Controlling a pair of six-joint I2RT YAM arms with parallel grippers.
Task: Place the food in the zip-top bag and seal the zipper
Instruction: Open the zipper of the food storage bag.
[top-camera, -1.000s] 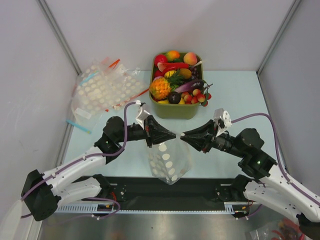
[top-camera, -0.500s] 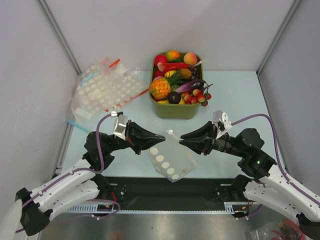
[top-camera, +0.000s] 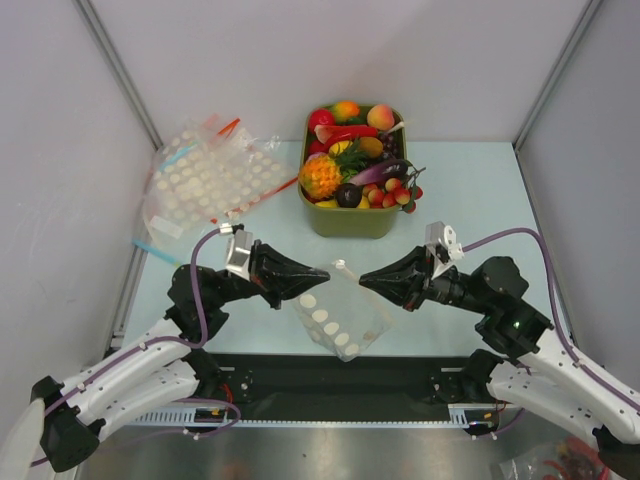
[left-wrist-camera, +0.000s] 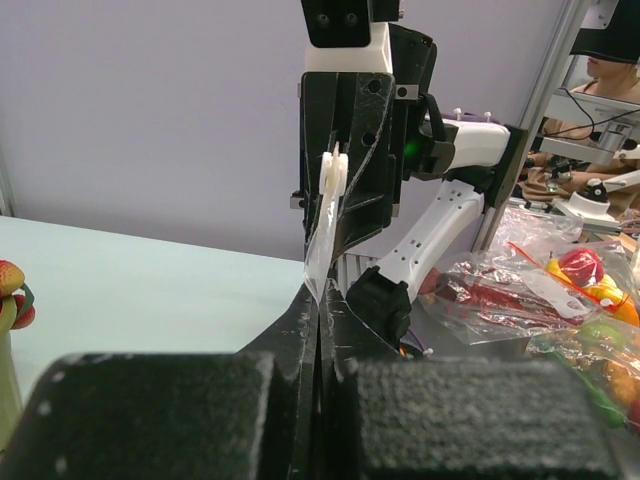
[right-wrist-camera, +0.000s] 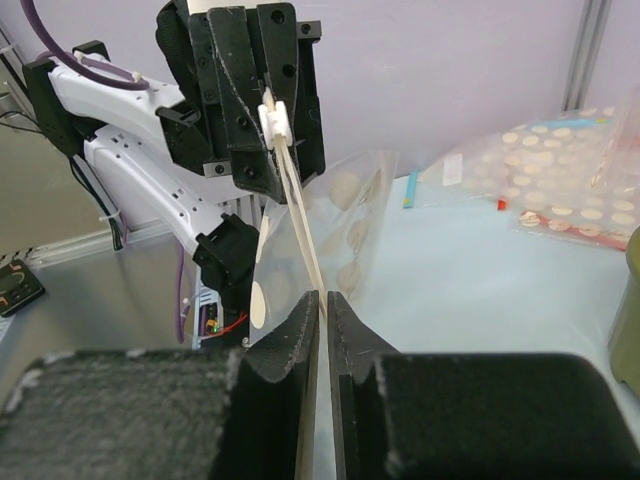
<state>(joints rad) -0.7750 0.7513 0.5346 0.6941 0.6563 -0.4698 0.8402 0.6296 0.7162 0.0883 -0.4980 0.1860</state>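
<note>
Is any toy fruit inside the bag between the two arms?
No, the bag looks empty; the toy fruit sits in the green tub.

Two arms at work: the left arm and the right arm reach in from the near edge of the desk. Their elbows are bent outward and their forearms angle toward each other. The tips face nose to nose near the middle, close but apart. The left end effector points right, its fingers pressed flat together on an edge of the zip-top bag. The right end effector points left, its fingers drawn to a thin slit that pinches the same bag's top strip.
</note>
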